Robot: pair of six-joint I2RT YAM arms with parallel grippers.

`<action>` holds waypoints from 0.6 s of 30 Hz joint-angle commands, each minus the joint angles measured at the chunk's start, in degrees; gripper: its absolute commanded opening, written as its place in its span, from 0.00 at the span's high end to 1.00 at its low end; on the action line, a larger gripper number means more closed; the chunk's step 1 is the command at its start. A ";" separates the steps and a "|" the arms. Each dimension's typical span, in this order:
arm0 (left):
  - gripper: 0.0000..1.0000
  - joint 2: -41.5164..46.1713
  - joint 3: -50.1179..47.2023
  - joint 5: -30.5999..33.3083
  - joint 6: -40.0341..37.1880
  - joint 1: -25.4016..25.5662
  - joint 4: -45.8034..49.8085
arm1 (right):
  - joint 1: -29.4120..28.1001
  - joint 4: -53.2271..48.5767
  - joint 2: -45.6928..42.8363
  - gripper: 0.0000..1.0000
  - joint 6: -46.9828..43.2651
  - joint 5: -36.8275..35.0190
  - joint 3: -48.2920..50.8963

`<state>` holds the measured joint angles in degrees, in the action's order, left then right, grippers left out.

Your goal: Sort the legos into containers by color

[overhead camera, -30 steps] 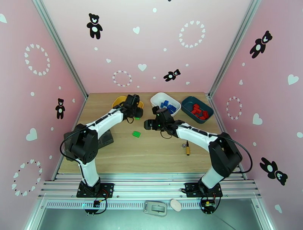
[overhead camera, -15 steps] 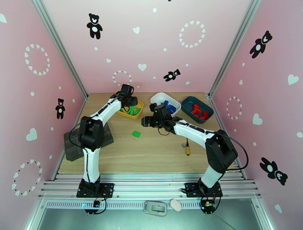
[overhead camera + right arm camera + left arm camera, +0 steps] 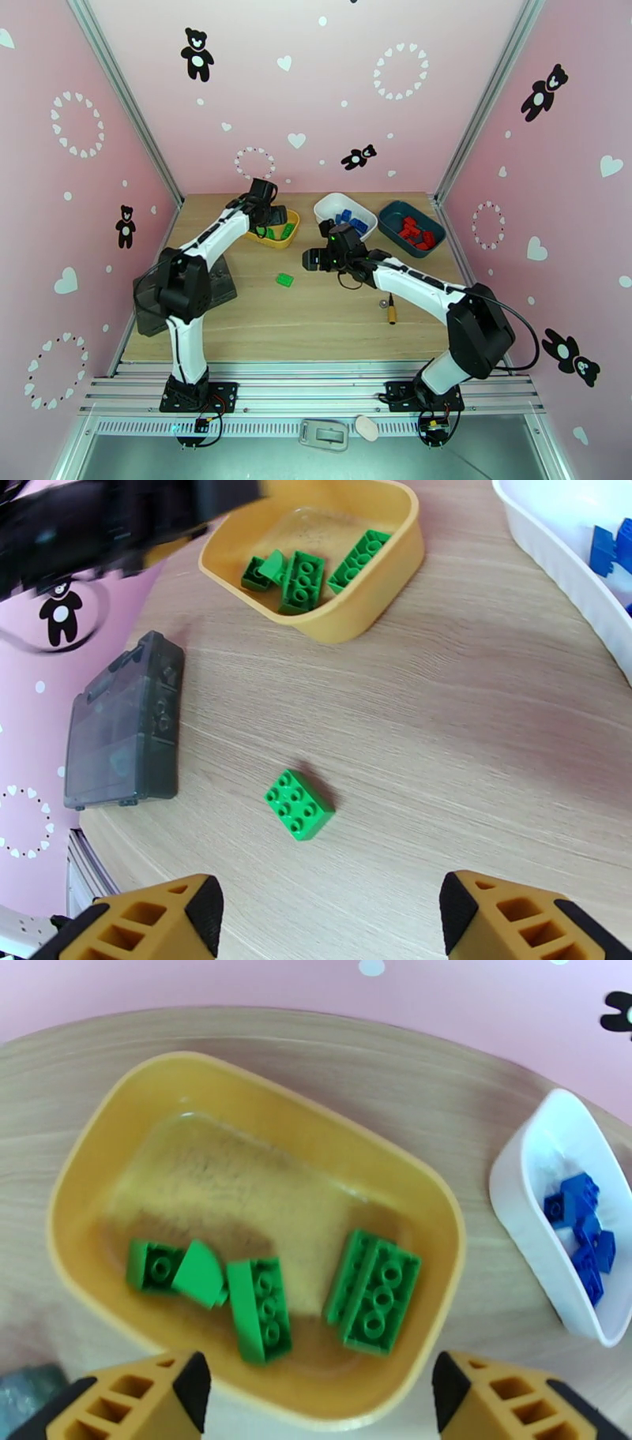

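Note:
My left gripper [image 3: 265, 207] hangs open over the yellow container [image 3: 274, 240], fingers wide apart with nothing between them [image 3: 320, 1396]. Several green legos [image 3: 371, 1291] lie inside that yellow container [image 3: 63, 1197]. One green lego [image 3: 284, 279] sits alone on the table, and my right gripper [image 3: 313, 258] hovers open just above and right of it. In the right wrist view this lego [image 3: 299, 804] lies ahead of the open fingers [image 3: 332, 922]. The white container [image 3: 332, 207] holds blue legos [image 3: 353, 221]. Red legos [image 3: 412, 230] fill the teal container [image 3: 391, 213].
A dark grey organizer box [image 3: 223, 286] lies at the table's left edge, partly behind the left arm. A yellow-handled screwdriver [image 3: 391, 309] lies right of centre. The white container [image 3: 521, 1197] stands close to the yellow one's right side.
My left gripper has swung toward the back over the yellow container and its jaws have opened. The right gripper has shifted only slightly and stays open.

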<state>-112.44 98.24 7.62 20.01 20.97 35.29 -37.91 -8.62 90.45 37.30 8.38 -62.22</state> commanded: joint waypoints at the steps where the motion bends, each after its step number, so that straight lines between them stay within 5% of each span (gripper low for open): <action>1: 0.20 5.71 -4.90 3.74 -0.21 2.91 -0.16 | -0.45 -2.10 -3.07 0.23 -0.88 -1.79 1.79; 10: 0.18 15.75 -23.91 5.66 5.09 8.97 -2.27 | -0.41 -4.08 -8.95 0.22 -1.65 -4.87 7.20; 18: 0.16 16.18 -35.49 3.25 6.22 15.82 -8.69 | -0.45 -6.01 -15.40 0.21 -1.79 -8.03 12.17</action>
<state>-97.06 64.58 11.38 25.39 35.20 30.61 -38.09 -12.47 77.65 35.94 2.39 -51.55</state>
